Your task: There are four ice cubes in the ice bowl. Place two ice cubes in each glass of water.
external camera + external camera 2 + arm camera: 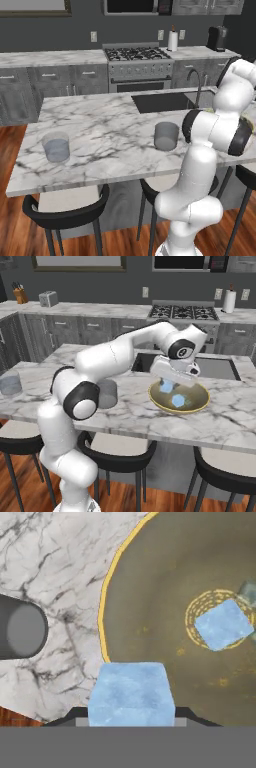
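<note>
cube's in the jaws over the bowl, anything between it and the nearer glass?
Nothing visible. The gripper holds an ice cube above the bowl's rim. Between there and the nearer glass lies bare marble counter.

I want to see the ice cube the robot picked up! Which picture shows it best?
The hand view: the held ice cube fills the bottom, big and pale blue, between the gripper tips over the ice bowl. The right base view shows two small blue cubes near the bowl; which one is held is unclear. In the left base view the arm blocks it.
</note>
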Controlling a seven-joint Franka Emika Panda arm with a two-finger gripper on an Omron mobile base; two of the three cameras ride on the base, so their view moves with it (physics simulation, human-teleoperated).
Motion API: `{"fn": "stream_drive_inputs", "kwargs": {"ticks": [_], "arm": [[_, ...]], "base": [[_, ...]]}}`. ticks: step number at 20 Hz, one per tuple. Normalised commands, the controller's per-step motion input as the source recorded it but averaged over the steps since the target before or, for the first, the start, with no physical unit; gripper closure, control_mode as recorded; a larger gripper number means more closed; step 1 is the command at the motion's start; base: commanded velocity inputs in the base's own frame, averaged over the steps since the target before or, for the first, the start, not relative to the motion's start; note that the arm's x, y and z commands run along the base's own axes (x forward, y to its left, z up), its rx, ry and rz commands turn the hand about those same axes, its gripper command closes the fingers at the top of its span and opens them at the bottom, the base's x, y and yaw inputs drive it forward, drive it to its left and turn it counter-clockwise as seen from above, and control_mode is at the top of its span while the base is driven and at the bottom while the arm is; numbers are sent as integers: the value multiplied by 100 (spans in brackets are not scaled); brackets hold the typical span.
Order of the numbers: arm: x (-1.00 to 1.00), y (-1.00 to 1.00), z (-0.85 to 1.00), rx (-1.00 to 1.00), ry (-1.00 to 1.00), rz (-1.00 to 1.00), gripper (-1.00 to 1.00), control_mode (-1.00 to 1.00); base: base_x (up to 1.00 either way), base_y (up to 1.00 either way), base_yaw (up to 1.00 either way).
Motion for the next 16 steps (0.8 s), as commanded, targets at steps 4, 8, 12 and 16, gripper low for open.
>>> {"fn": "stream_drive_inputs", "kwargs": {"ticks": [4, 8, 12, 16], "arm": [[-77, 64, 0, -20, -22, -12, 100, -100], [-19, 91, 39, -25, -10, -17, 100, -100], [2, 99, 55, -31, -2, -21, 100, -100], [13, 100, 22, -31, 0, -21, 100, -100]], "base": [[0, 0, 0], [0, 0, 0], [0, 0, 0], [0, 0, 0]]}}
